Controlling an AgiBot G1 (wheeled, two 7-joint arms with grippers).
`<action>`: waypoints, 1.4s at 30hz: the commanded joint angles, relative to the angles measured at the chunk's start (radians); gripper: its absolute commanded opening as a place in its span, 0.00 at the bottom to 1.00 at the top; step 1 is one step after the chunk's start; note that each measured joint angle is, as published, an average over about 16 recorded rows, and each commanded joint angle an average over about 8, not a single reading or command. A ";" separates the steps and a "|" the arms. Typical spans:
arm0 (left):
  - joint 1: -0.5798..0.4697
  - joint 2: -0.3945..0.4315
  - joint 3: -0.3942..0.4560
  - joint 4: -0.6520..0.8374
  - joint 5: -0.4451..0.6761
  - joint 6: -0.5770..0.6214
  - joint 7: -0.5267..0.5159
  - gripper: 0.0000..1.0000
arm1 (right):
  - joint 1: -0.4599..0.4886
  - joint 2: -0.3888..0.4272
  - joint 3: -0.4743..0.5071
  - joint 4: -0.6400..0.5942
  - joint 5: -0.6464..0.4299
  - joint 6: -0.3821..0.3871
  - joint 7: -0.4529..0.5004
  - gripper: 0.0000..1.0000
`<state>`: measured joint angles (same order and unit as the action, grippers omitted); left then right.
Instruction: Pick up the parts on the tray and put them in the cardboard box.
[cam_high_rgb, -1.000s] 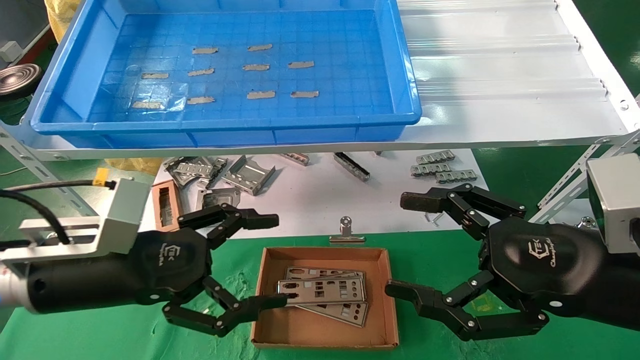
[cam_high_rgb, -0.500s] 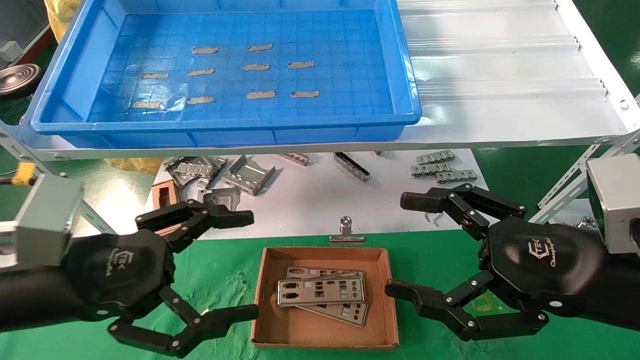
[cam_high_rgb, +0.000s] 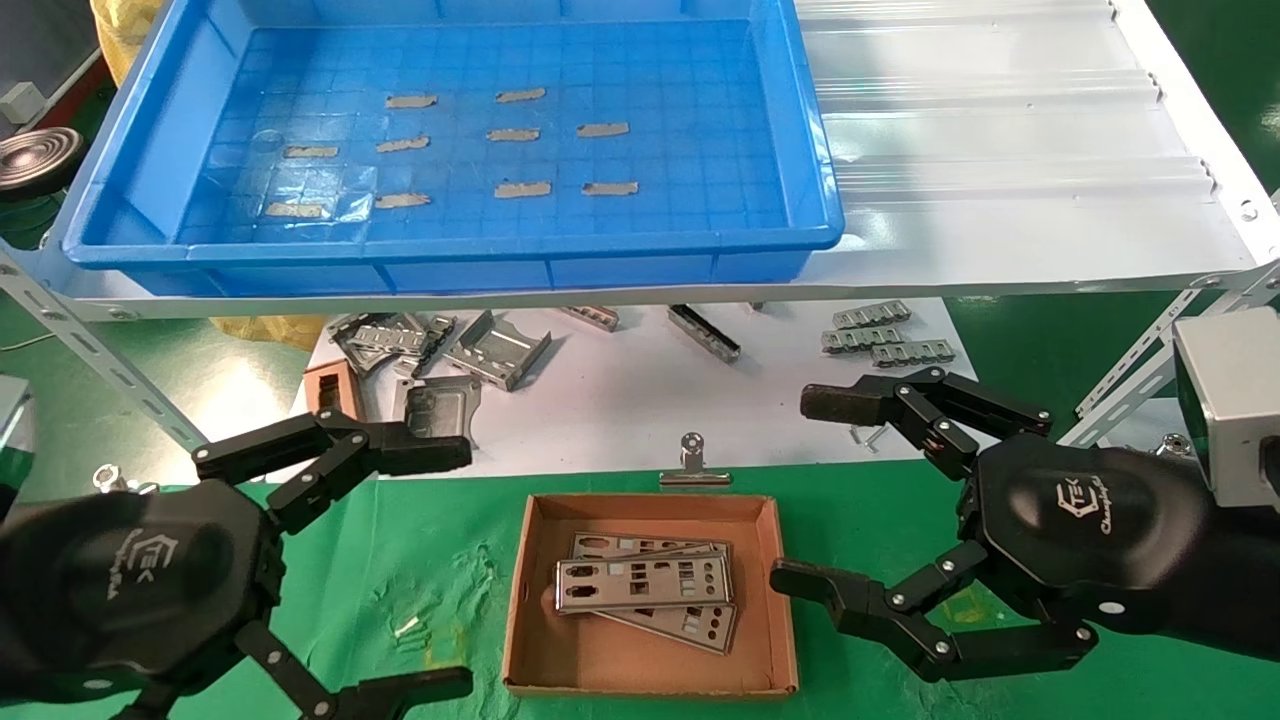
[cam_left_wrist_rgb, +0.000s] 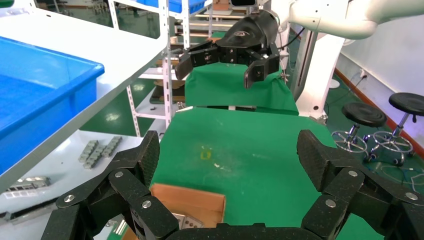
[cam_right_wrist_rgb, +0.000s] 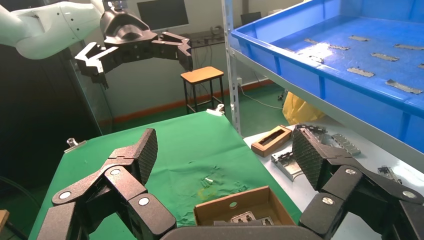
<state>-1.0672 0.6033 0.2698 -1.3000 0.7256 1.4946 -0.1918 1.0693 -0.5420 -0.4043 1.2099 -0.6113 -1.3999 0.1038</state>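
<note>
the cardboard box (cam_high_rgb: 650, 600) sits on the green surface (cam_high_rgb: 440, 570) at about 6 o'clock in the head view, and the parts (cam_high_rgb: 645, 585) lie stacked inside it, two or three punched silver plates overlapping, the top one roughly level and one beneath it skewed toward 4 o'clock

the blue tray (cam_high_rgb: 450, 250) is up on the white shelf (cam_high_rgb: 1000, 230) at 12 o'clock, holding only grey tape strips (cam_high_rgb: 520, 135) on its gridded floor

the left tool (cam_high_rgb: 455, 570) hangs at 8 o'clock, to the left of the box, spread wide with nothing in it; one finger (cam_high_rgb: 400, 452) reaches out above the green cloth and the other sits low at the picture's bottom edge

the right tool (cam_high_rgb: 815, 490) is at 4 o'clock, just beside the box's right wall, also spread wide and holding nothing

between shelf and box, on a white sheet (cam_high_rgb: 620, 400), lie bent metal brackets (cam_high_rgb: 490, 350), a small narrow brown box (cam_high_rgb: 330, 395) and a binder clip (cam_high_rgb: 692, 465)
</note>
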 joint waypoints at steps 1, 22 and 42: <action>0.007 -0.007 -0.009 -0.014 -0.004 -0.001 -0.005 1.00 | 0.000 0.000 0.000 0.000 0.000 0.000 0.000 1.00; -0.005 0.005 0.007 0.011 0.003 0.000 0.003 1.00 | 0.000 0.000 0.000 0.000 0.000 0.000 0.000 1.00; -0.007 0.008 0.009 0.016 0.005 0.001 0.004 1.00 | 0.000 0.000 0.000 0.000 0.000 0.000 0.000 1.00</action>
<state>-1.0739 0.6108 0.2791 -1.2845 0.7304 1.4955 -0.1875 1.0692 -0.5419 -0.4043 1.2098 -0.6112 -1.3998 0.1038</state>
